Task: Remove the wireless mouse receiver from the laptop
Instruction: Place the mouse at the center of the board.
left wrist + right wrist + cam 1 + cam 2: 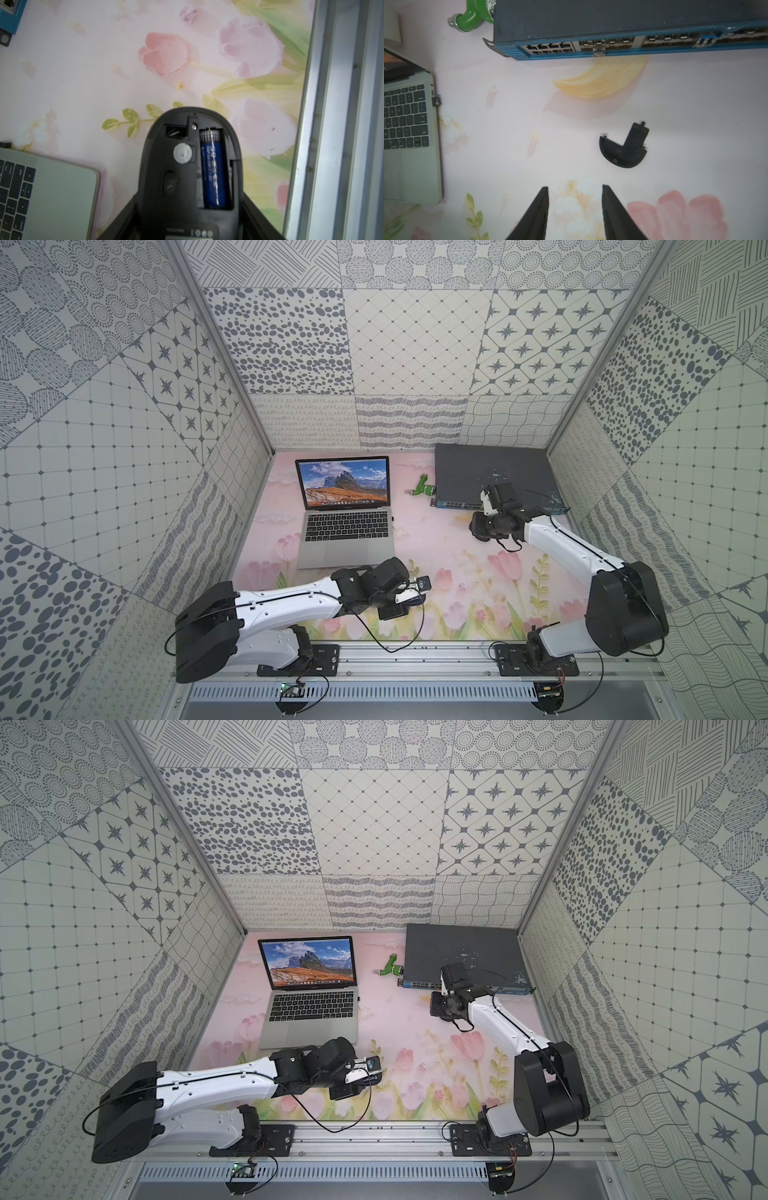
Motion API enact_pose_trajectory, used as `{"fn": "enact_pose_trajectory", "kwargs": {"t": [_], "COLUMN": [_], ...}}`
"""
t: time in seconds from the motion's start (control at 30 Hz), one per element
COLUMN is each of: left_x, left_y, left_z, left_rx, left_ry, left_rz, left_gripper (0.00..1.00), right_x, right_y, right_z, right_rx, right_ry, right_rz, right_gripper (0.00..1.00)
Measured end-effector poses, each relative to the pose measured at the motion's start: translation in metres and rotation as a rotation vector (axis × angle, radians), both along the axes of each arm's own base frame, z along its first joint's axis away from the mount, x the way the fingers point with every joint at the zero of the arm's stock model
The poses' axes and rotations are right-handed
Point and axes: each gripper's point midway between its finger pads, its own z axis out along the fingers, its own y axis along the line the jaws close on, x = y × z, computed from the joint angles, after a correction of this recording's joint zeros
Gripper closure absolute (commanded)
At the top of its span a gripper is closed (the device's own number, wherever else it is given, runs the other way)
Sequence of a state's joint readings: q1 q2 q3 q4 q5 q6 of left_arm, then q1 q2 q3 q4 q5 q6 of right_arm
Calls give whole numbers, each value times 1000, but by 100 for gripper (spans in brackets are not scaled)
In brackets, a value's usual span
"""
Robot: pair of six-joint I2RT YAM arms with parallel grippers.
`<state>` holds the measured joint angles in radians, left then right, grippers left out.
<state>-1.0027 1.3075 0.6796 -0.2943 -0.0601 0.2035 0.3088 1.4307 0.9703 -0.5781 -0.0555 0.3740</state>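
Three walls (415,344): white panels, grey-blue patchwork prints of dots, stars, lattice, waves, squiggles. Aluminium posts (230,364) at back corners. Worktop (436,539) under pale pink mat, tulips and green leaves toward near edge. Aluminium rail (415,655) along near edge, slotted grey strip (415,691) below. Light even, soft.

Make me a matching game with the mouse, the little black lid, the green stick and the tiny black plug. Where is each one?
Things
1. mouse
2. black lid
3. green stick
4. tiny black plug

Places
A. sticking out of the laptop's side
B. gripped in the left end effector, belly up
C. lying on the mat, nothing touching it
D. right beside the grey box

Pairs: 1-B, 2-C, 3-D, 4-A
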Motion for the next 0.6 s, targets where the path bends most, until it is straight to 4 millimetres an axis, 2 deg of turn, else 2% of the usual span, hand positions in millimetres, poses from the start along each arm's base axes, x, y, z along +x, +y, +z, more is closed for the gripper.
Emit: {"fn": "enact_pose_trajectory", "kwargs": {"t": [0.17, 0.43, 0.6], "left_x": [8, 17, 17], "left_y": [-11, -30, -38], "left_z": [-13, -29, -38], "left_rx": [37, 92, 124], "left_ry": [18, 69, 111], "left_rz": [-1, -13, -27], "left_gripper": [66, 66, 54], "right_x": [-12, -14, -15], "right_y": [1, 6, 7], "right_z": [4, 14, 14], "right_rx": [27, 60, 63], "right_ry": [-8, -29, -27], "right_rz": [9, 21, 23], "right_gripper": [54, 53, 53]}}
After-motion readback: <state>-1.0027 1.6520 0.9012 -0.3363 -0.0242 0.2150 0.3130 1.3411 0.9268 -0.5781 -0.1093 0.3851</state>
